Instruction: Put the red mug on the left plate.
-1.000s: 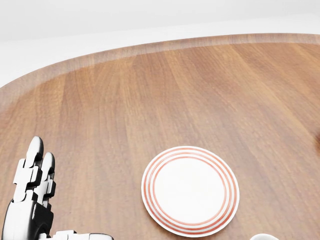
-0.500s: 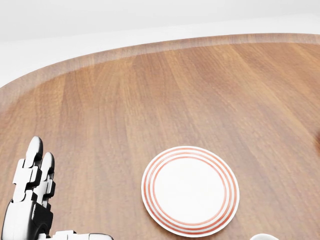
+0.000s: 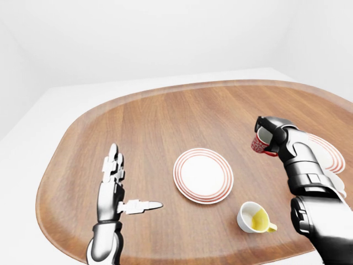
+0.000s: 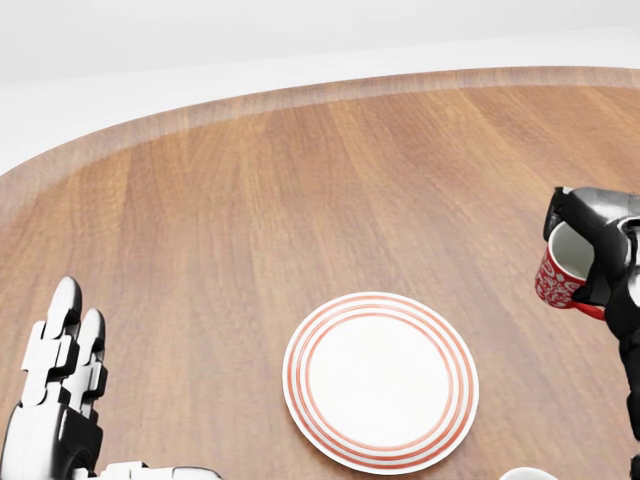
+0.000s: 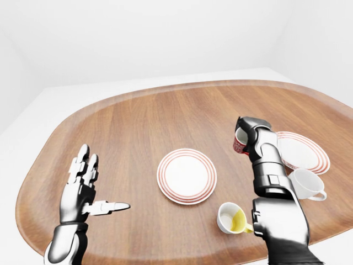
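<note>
The red mug [image 4: 556, 281], patterned in white, hangs above the wooden table [image 3: 165, 118] with my right hand [image 4: 592, 238] shut round it. It is to the right of the left plate [image 3: 203, 175], a white plate with red rings that has nothing on it. In the right-eye view the mug is between that plate and a second ringed plate [image 5: 301, 152] further right. My left hand [image 3: 126, 185] is open at the lower left, fingers straight up and thumb pointing right, well apart from the left plate and holding nothing.
A white cup with a yellow inside [image 5: 231, 218] stands below and right of the left plate. A plain white cup [image 5: 306, 184] sits by the right plate's lower edge. The table's curved rim [image 3: 60, 143] runs along the left.
My right hand has come into the head view from the right edge with the red mug in it. The left hand has sunk slightly. The plate has not moved.
</note>
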You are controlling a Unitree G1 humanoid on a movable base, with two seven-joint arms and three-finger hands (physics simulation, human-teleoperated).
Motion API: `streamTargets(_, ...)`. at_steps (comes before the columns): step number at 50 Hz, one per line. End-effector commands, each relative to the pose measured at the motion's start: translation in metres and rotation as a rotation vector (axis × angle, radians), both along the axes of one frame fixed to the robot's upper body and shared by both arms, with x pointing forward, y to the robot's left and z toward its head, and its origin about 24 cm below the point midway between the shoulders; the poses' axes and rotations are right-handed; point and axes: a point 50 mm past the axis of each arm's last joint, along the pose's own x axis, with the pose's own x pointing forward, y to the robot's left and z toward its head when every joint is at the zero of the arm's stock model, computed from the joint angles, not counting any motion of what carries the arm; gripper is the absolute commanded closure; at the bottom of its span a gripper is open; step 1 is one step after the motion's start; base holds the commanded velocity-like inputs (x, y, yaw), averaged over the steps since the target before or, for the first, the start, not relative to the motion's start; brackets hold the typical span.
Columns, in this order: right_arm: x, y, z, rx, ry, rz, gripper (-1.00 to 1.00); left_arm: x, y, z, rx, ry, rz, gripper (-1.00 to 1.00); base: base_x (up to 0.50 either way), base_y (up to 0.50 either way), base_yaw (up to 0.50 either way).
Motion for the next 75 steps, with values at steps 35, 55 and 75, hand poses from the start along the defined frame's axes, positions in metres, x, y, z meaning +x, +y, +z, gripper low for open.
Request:
streamTargets(35, 0.021, 0.238, -0.058, -0.132, -0.12, 0.571, 1.0, -0.001, 0.004, -0.006, -0.018, 0.026, -0.006, -1.0, 0.0, 0.0, 0.0)
streamTargets(55, -0.001, 0.218, -0.106, 0.239, 0.052, 0.499, 1.0, 0.003, 0.004, -0.007, -0.021, 0.026, -0.008, -1.0, 0.0, 0.0, 0.0)
streamTargets(75, 0.001, 0.199, -0.109, -0.12, 0.137, 0.477, 1.0, 0.005, 0.005, -0.008, -0.024, 0.026, -0.004, -1.0, 0.0, 0.0, 0.0)
